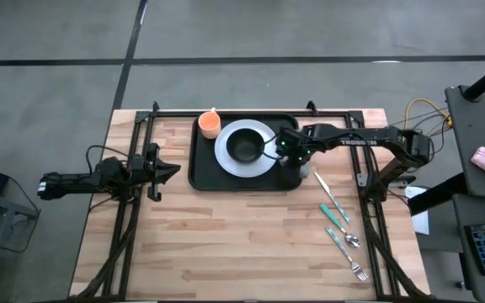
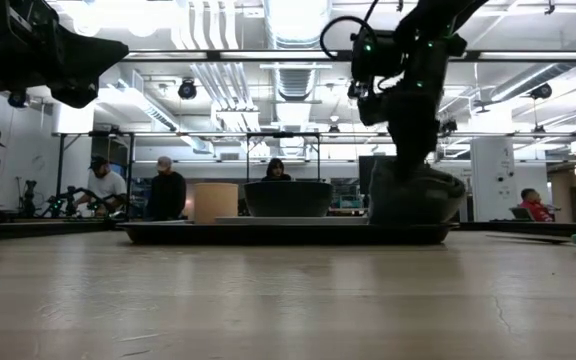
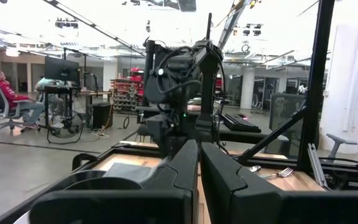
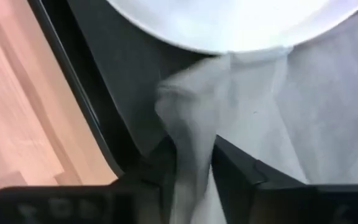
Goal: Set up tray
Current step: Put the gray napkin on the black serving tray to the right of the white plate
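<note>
The black tray (image 1: 199, 172) lies at the table's middle far side. On it stand a white plate (image 1: 226, 156) with a black bowl (image 1: 244, 148) and an orange cup (image 1: 210, 124). A grey napkin (image 4: 328, 112) lies on the tray's right part, reaching the plate's rim (image 4: 241, 37). My right gripper (image 1: 291, 156) stands over it, pointing steeply down, shut on a raised fold of it. My left gripper (image 1: 172, 171) is shut and holds nothing, clear of the table at the left, level with the tray's near left corner. My right gripper pinches a raised fold of the grey napkin (image 4: 191, 149) between its two fingers (image 4: 229, 168). It comes from above, pointing steeply down. The fold stands up between the fingers. The rest of the napkin bulges up over the tray beside the plate.
A knife (image 1: 331, 199), a spoon (image 1: 343, 236) and a fork (image 1: 356, 269) lie on the wood at the near right. The table's near half and left part are bare wood. People sit and stand in the room beyond the table.
</note>
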`<state>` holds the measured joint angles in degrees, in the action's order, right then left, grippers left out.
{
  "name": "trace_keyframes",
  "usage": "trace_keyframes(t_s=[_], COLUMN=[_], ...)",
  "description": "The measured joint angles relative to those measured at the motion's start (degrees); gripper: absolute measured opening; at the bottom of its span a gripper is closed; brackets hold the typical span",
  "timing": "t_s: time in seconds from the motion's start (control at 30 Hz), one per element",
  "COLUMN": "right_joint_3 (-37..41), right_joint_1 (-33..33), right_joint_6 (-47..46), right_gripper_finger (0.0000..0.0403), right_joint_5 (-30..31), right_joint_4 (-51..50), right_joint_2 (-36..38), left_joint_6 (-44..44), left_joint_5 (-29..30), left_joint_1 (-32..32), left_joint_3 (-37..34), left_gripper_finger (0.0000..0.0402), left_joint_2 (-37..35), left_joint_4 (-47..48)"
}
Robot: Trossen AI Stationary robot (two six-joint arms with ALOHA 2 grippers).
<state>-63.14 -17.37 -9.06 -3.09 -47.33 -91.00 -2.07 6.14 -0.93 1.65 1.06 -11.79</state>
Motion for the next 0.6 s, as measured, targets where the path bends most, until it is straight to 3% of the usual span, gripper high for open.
trace_keyframes(t_s=[0.33, 0.6], right_joint_3=[-5.45, -3.38], right_joint_1=[-0.02, -4.44], right_joint_6=[2.76, -7.26], right_gripper_finger=[0.0191, 0.0198], right_joint_5=[0.69, 3.20], right_joint_4=[-1.36, 3.31], right_joint_2=[0.00, 0.00], left_joint_6=[-0.01, 0.00], left_joint_5=[0.00, -0.01], left_joint_1=[-0.01, -0.02], left_joint_3=[0.00, 0.00], left_gripper_finger=[0.0001, 0.0001], left_joint_2=[0.00, -0.02], left_joint_4=[0.00, 0.00])
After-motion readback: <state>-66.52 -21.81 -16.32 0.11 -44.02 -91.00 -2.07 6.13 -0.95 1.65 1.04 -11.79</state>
